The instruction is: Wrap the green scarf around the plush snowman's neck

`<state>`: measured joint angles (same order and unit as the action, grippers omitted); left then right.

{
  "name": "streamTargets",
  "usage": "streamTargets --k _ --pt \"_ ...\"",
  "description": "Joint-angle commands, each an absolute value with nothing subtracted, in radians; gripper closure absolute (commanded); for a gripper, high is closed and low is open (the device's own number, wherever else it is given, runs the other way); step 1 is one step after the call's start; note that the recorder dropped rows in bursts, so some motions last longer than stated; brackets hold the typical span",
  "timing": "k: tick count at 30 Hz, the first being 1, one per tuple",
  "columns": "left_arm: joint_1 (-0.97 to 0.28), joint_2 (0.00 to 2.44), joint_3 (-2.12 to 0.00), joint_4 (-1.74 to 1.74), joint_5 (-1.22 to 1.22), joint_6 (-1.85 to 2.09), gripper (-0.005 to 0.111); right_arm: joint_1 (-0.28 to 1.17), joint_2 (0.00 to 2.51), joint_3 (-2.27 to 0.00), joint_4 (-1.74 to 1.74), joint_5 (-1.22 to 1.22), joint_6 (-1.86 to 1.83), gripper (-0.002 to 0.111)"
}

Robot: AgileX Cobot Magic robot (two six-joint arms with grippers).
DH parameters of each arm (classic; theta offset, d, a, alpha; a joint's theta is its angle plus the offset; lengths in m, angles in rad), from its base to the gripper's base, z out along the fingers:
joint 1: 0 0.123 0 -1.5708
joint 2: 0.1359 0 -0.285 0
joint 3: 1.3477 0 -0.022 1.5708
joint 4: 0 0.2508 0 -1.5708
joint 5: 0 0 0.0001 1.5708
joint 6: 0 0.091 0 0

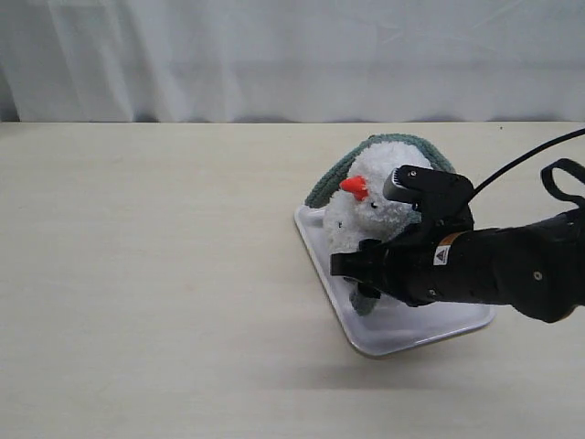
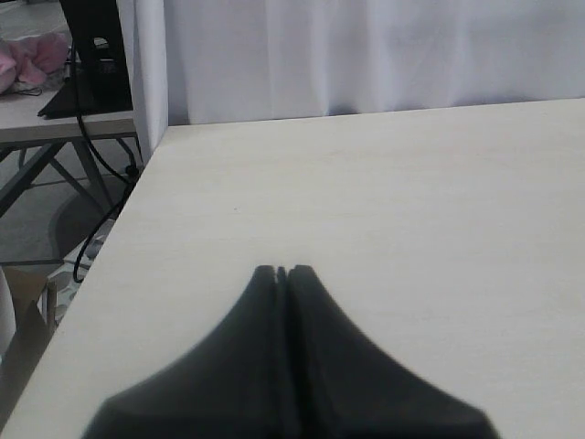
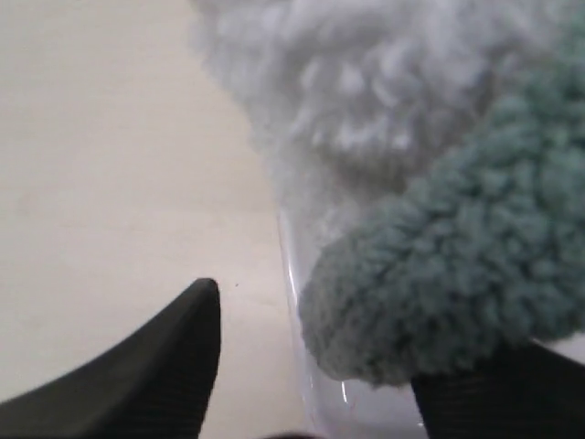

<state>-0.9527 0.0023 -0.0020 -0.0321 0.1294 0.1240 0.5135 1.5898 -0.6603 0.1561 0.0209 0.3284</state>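
White curtain [image 1: 274, 55] along the back, pale wooden table [image 1: 164, 274] out front, and right of centre sits the plush snowman [image 1: 384, 215] on a white tray [image 1: 411, 329], its orange-red carrot nose [image 1: 355, 187] pointing left. The green scarf [image 1: 334, 178] arches over the top and back of its head, coming down on both sides. The neck itself is hidden behind the arm, so I cannot tell whether the fleece sits in the crease.

Close in on the right wrist view: a rounded end of the scarf hangs against the fluffy white body, just above the tray's rim. The right gripper [image 3: 356, 320] has its fingers spread wide. One finger [image 3: 164, 366] stands clear over the table, apart from the fleece, while the other lies under the scarf's end and touches it. Nothing is pinched there.

From the exterior view, the black right arm reaches in from the right edge, its gripper low in front of the snowman's body.

Over on the left wrist view, the left gripper [image 2: 281, 272] has its fingers pressed together, with nothing between them, above bare table near a corner.
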Motion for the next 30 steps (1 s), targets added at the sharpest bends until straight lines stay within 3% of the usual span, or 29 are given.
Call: streamTargets --k 1,12,19,27,30 --pt "-0.955 0.000 0.000 -0.045 0.098 0.124 0.107 0.515 1.507 -0.665 0.142 0.103 0.318 0.047" --pt "-0.955 0.000 0.000 -0.045 0.098 0.124 0.107 0.515 1.319 -0.755 0.123 0.544 0.318 0.047" --pt "-0.955 0.000 0.000 -0.045 0.098 0.124 0.107 0.515 1.277 -0.757 0.231 0.592 0.281 0.047" --pt "-0.955 0.000 0.000 -0.045 0.098 0.124 0.107 0.515 1.277 -0.777 0.437 0.621 -0.013 0.048" --pt "-0.955 0.000 0.000 -0.045 0.098 0.124 0.107 0.515 1.277 -0.812 0.426 0.622 -0.035 0.056"
